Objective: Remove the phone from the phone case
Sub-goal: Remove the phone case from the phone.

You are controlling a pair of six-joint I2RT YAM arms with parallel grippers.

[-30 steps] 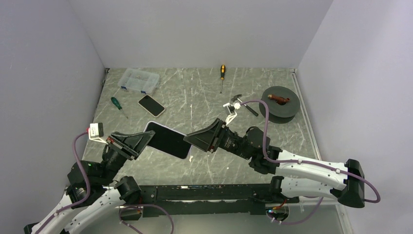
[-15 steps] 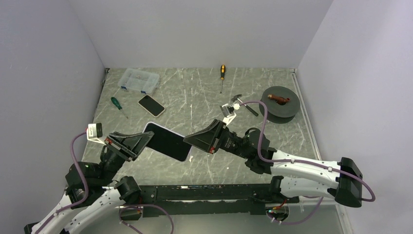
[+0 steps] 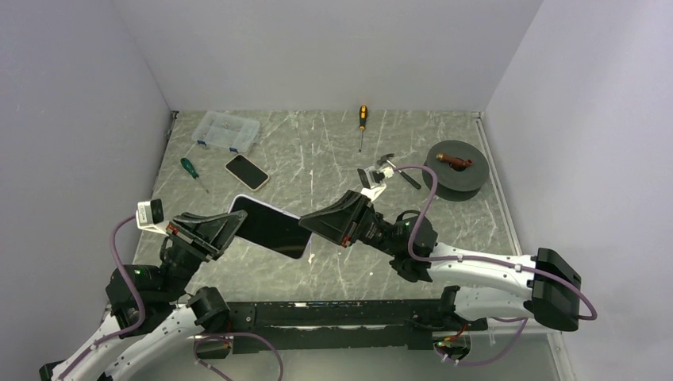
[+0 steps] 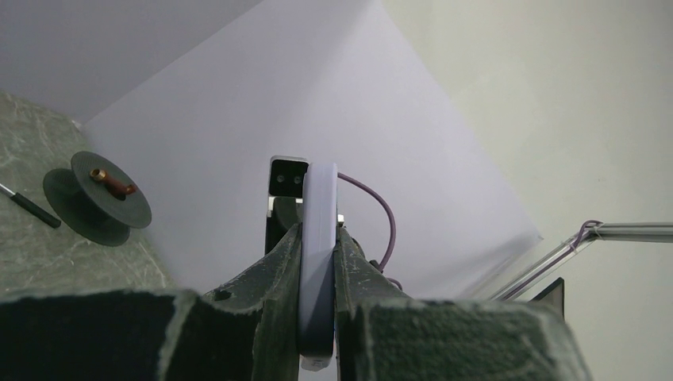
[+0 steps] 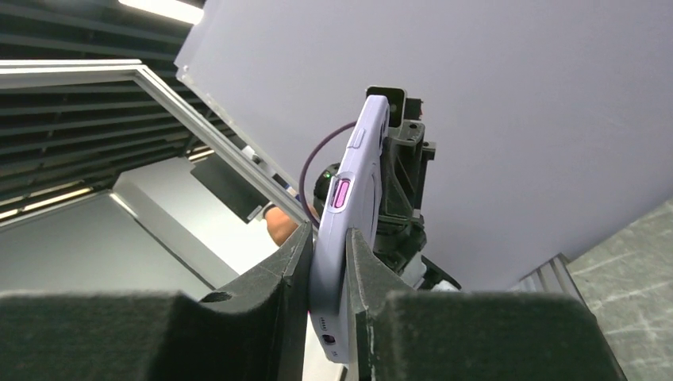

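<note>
A grey-green marbled table (image 3: 333, 151) sat boxed in by pale walls. Above its near middle, clear of the surface, a phone (image 3: 270, 228) with its dark screen facing up was held between two robot arms. The left gripper (image 3: 228, 226) was clamped on the phone's left end, and the right gripper (image 3: 311, 226) was clamped on its right end. Both wrist views showed dark fingers pressed flat against the two faces of the lilac case (image 5: 349, 230), which wrapped the phone's edge. Farther back on the table lay a second phone (image 3: 247, 171), a clear plastic box (image 3: 228, 131), a green screwdriver (image 3: 191, 172), an orange-handled screwdriver (image 3: 362, 123) and a dark spool (image 3: 453, 167).
</note>
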